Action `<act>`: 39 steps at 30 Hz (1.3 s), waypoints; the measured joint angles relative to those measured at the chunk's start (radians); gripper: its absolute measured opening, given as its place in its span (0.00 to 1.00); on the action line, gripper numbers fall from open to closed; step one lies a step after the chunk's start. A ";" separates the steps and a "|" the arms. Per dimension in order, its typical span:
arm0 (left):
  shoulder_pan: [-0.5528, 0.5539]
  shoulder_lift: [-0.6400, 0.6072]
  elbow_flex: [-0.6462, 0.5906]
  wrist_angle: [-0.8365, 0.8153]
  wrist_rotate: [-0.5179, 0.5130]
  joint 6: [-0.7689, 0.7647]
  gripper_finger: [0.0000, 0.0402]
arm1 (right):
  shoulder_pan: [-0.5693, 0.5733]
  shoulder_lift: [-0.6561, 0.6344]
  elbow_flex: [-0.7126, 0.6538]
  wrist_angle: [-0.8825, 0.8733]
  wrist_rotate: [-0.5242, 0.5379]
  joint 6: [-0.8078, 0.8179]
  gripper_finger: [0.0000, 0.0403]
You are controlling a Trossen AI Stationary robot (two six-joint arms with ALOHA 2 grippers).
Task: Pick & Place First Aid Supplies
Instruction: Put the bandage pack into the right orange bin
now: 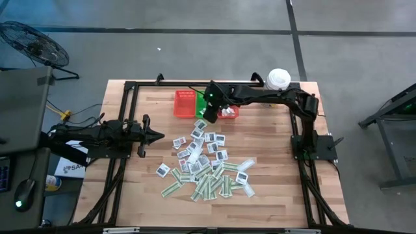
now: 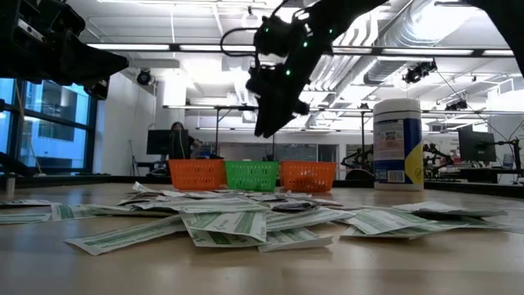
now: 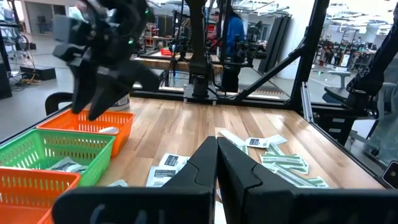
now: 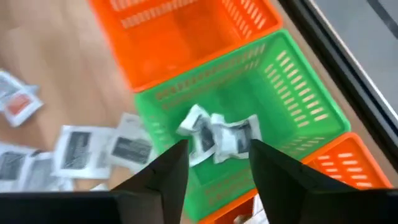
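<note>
Many first aid supplies (image 1: 205, 162), white squarish packets and green-and-white strips, lie scattered flat on the wooden table. Three mesh baskets stand in a row at the far side: orange (image 4: 180, 37), green (image 4: 273, 93), orange (image 4: 348, 168). My right gripper (image 4: 219, 144) hangs open above the green basket (image 2: 251, 174), tilted downward. A few white packets with dark print (image 4: 217, 134) are inside that basket, just past the fingertips. My left gripper (image 1: 156, 135) waits shut above the table's left side, pointing level.
A big white tub with a blue label (image 1: 279, 79) stands at the far right corner, behind the right arm. A black frame (image 1: 130, 88) runs around the table's edges. Bare wood lies between the baskets and the packet pile.
</note>
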 joint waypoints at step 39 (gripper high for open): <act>0.000 0.000 0.000 0.000 0.000 0.000 0.00 | 0.551 -0.439 -0.541 -0.171 -0.019 0.865 0.44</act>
